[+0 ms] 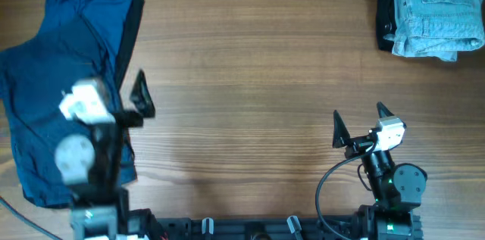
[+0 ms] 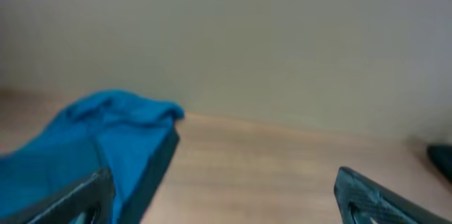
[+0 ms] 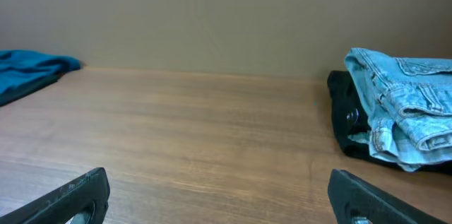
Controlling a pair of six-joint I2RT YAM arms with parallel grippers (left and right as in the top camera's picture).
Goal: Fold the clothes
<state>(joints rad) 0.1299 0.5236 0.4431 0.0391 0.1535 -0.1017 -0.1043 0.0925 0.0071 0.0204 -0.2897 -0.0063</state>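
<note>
A large dark blue garment (image 1: 68, 58) lies crumpled at the table's left; it also shows in the left wrist view (image 2: 92, 139) and the right wrist view (image 3: 28, 65). Folded pale light-blue denim shorts (image 1: 436, 9) sit at the far right corner on top of a black garment (image 1: 385, 13). Both also show in the right wrist view, the shorts (image 3: 402, 118) above the black one (image 3: 346, 121). My left gripper (image 1: 125, 95) is open and empty over the blue garment's right edge (image 2: 222, 203). My right gripper (image 1: 360, 121) is open and empty over bare wood (image 3: 222, 199).
The wooden table (image 1: 250, 81) lies between the two piles. A plain wall (image 3: 212, 12) rises behind its far edge. The arm bases and cables (image 1: 326, 187) sit along the near edge.
</note>
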